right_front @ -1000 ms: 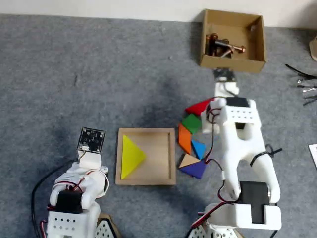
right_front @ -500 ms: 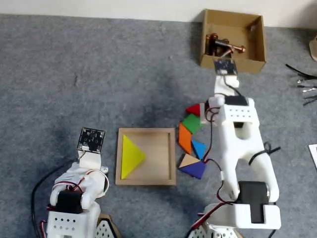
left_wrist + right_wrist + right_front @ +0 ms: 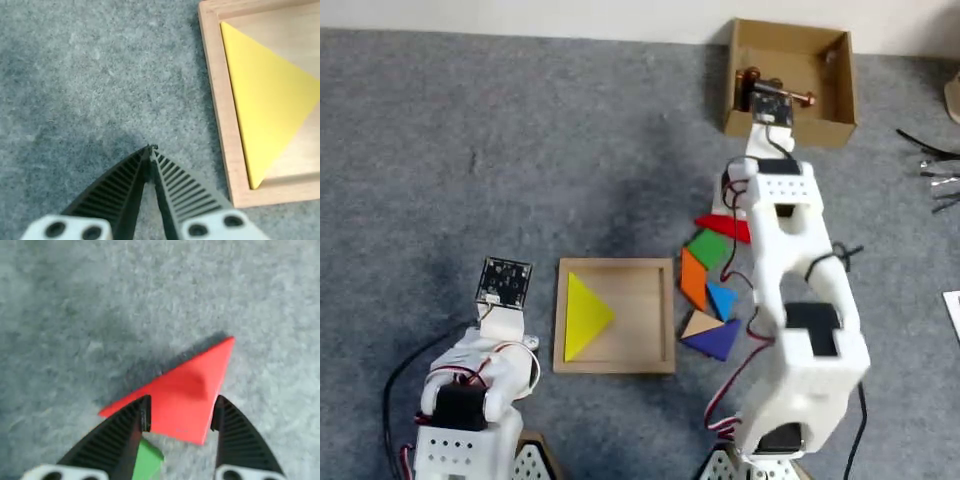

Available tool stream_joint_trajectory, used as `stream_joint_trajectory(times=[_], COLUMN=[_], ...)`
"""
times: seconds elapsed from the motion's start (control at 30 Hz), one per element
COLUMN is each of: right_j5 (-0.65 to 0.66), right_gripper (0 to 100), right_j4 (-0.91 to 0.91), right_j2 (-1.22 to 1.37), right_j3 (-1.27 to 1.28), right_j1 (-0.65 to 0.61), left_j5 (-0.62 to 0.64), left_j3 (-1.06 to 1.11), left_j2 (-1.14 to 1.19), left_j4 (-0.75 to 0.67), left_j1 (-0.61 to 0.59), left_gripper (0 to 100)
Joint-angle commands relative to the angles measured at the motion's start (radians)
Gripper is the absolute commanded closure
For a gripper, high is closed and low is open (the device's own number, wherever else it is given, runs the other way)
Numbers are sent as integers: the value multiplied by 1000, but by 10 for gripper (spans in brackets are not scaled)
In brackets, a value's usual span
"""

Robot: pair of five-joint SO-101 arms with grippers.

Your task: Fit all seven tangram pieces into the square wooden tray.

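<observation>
Seven pieces counted. One, a yellow triangle [image 3: 582, 315], lies flat inside the wooden tray [image 3: 648, 320], long edge along the tray's left wall, tip pointing right, bare wood to its right. The tray sits on the grey-covered table [image 3: 470, 150], in front of the gap between the two arms. Six pieces are bunched on the cover just right of the tray. An orange piece [image 3: 692, 280] is closest to the right rim and a green piece [image 3: 708, 248] is on its far side. A blue triangle [image 3: 720, 298] is to the orange one's right. A tan triangle [image 3: 700, 324] and a purple piece [image 3: 715, 342] are at the near end, touching each other. The red triangle [image 3: 720, 226] is at the far end of the bunch. The right end effector [image 3: 180, 412] is open over it. One red corner juts past the fingertips, with a shadow on the cover below. From above the red shows as a narrow strip beside the right arm. The left end effector [image 3: 150, 150] has its fingers pressed together on nothing, tip pointing down at the cover just left of the tray's left rim and apart from it. Far right, a cardboard box [image 3: 790, 130] holds copper-coloured metal parts [image 3: 760, 90]. Cables [image 3: 930, 165] lie at the right edge.
</observation>
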Motion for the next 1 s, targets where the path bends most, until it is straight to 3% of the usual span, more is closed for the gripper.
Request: stream_joint_trajectory(times=[0.0, 0.3, 0.57, 0.73, 0.97], right_j5=[-11, -5, -3, 130, 137], right_gripper=[803, 803, 803, 803, 803], right_j4=[-21, -12, 157, 243, 285], right_j2=[42, 130, 131, 131, 130], right_j3=[-124, -143, -150, -150, -145], right_j1=[-25, -35, -31, -28, 48], left_j5=[6, 6, 6, 6, 6], left_j3=[19, 19, 19, 19, 19], left_j2=[-7, -7, -7, -7, -7], left_j4=[5, 5, 5, 5, 5], left_j1=[10, 10, 10, 10, 10], left_gripper=[995, 995, 995, 995, 995])
